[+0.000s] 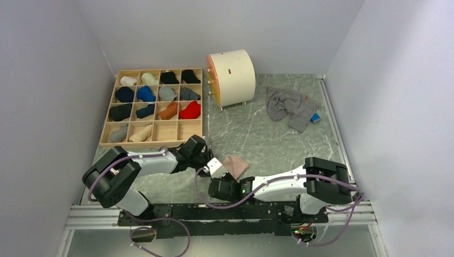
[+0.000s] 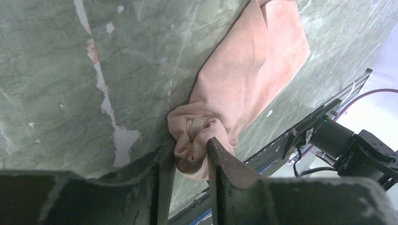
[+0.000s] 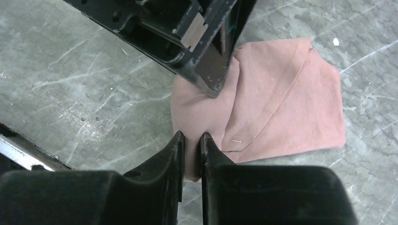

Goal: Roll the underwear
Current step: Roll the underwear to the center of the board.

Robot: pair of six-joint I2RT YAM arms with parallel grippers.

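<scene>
Pink-beige underwear [image 1: 237, 165]: lying on bench [image 1: 257, 136] near front edge, one end bunched into a small roll, rest spread flat.
Left claw [image 2: 190, 146]: clamped on the bunched end.
Right claw [image 3: 191, 140]: pinched together on the cloth's near edge.
Grey striped underwear [image 1: 289, 104]: crumpled at far right, just beside blue block [image 1: 316, 118], well apart from both claws.
</scene>
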